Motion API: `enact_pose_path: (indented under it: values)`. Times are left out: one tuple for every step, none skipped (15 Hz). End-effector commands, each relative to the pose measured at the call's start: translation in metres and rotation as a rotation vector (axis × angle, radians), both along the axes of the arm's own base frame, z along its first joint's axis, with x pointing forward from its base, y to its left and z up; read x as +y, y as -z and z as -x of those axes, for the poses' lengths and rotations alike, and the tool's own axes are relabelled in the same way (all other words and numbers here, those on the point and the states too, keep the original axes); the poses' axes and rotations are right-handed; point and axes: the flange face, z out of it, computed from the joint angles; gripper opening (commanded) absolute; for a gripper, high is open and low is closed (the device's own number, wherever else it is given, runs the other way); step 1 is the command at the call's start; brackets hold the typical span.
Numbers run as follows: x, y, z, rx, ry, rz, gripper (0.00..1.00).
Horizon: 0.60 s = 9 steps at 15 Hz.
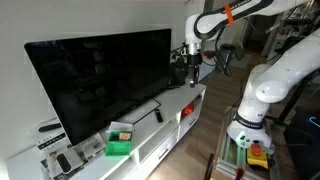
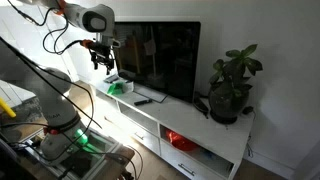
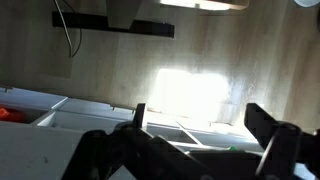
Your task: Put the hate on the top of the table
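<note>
Tool (image 2: 103,60) hangs above the bench (image 2: 182,109) at the TV's (image 2: 160,55) edge. Jaws apart, nothing between them, probably held high to clear the screen. Red hat (image 2: 178,140) lies in an open compartment below the TV, ungrasped and well short of the bench top.

One television (image 2: 160,55) stands on one long white bench (image 2: 185,112). On the bench top I count one green box (image 2: 118,86), one slim dark thing (image 2: 143,100) lying flat near it (a remote, perhaps; too small to be sure), and one potted plant (image 2: 233,85). One red hat (image 2: 178,141) shows in an open compartment of the bench. There is one robot arm (image 2: 70,12) carrying one pincer (image 2: 103,62), and the wrist view shows two fingers (image 3: 110,150) on it. In an exterior view, a small cluster of dark items (image 1: 60,160) lies at the bench's end beyond the green box; I cannot tell how many. Two drawers show below the compartments.
</note>
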Motion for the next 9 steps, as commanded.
enact_pose_path:
  values:
    - [0.000,-0.001,0.000,0.001,0.000,0.000,1.00]
    - [0.000,-0.001,0.000,0.001,0.000,0.000,1.00]
    - [0.000,-0.001,0.000,0.001,0.000,0.000,1.00]
    - [0.000,-0.001,0.000,0.001,0.000,0.000,1.00]
    - [0.000,-0.001,0.000,0.001,0.000,0.000,1.00]
    - [0.000,-0.001,0.000,0.001,0.000,0.000,1.00]
    - [0.000,-0.001,0.000,0.001,0.000,0.000,1.00]
    - [-0.006,0.005,-0.009,0.024,0.027,0.012,1.00]
    - [-0.014,0.010,-0.021,0.042,0.067,0.018,1.00]
